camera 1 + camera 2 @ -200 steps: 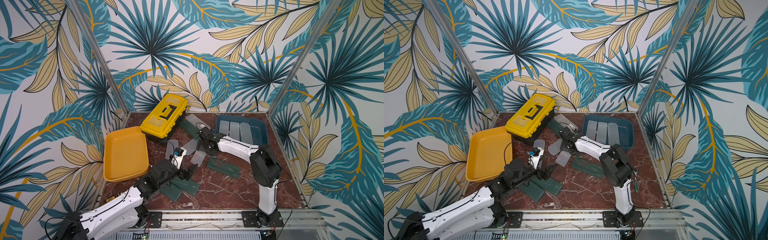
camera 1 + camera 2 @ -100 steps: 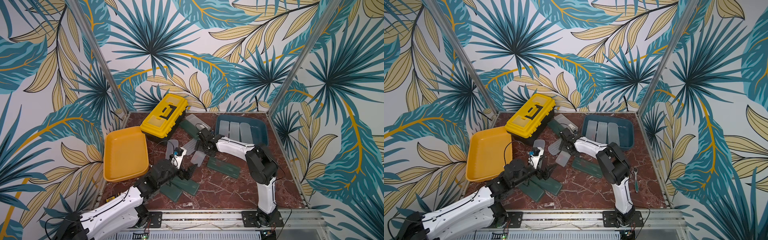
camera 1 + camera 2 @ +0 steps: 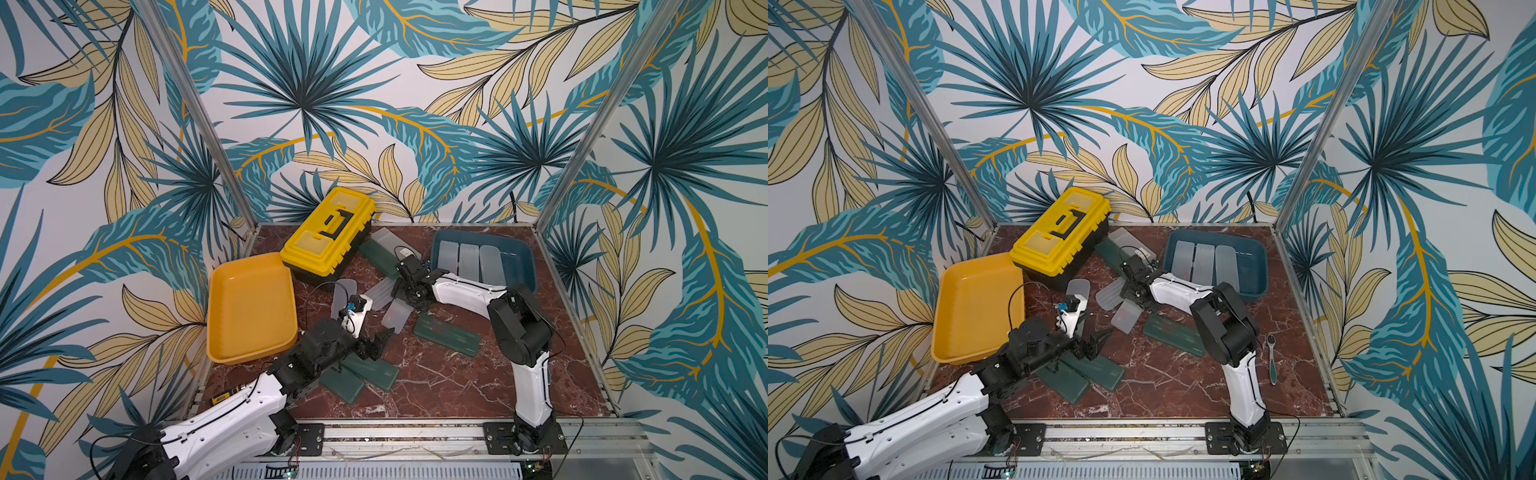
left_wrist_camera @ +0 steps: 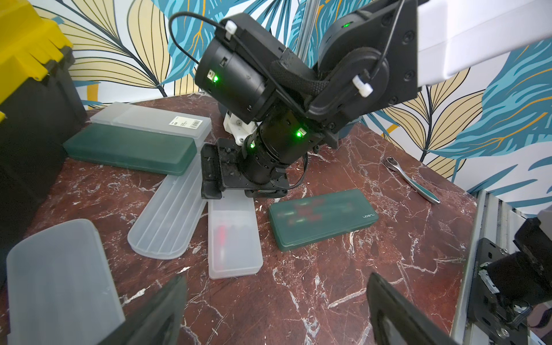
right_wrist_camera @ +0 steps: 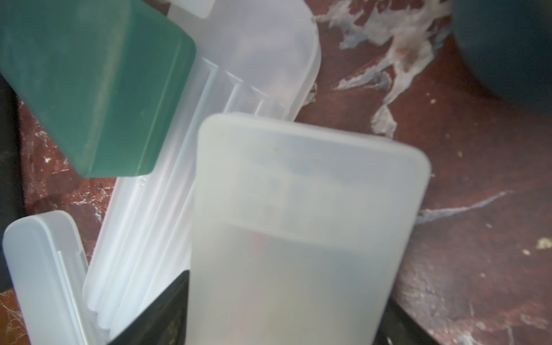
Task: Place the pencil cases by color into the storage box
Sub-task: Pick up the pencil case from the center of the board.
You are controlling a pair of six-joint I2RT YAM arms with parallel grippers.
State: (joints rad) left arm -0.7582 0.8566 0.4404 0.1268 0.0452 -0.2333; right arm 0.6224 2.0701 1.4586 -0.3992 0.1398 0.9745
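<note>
The blue storage box (image 3: pixel 524 266) at the back right holds three frosted white pencil cases side by side. My right gripper (image 3: pixel 405 297) reaches down to a frosted white pencil case (image 3: pixel 397 318) on the marble. In the right wrist view this case (image 5: pixel 298 209) fills the gap between the fingers of my right gripper (image 5: pixel 283 298), which is shut on its end. My left gripper (image 4: pixel 276 286) hovers open over bare marble, above two dark green cases (image 3: pixel 370 370). Another green case (image 3: pixel 446 334) lies mid-table. A ribbed white case (image 4: pixel 170 218) lies beside the held one.
A yellow-and-black toolbox (image 3: pixel 328 232) stands at the back, with a green case (image 4: pixel 128 149) and a labelled white case (image 4: pixel 155 119) beside it. A yellow tray (image 3: pixel 249 307) sits at the left. A ratchet wrench (image 3: pixel 1271 357) lies near the right edge.
My right gripper's jaws have closed in on the end of the white case, and the right arm's elbow has shifted slightly. The left arm has not moved.
</note>
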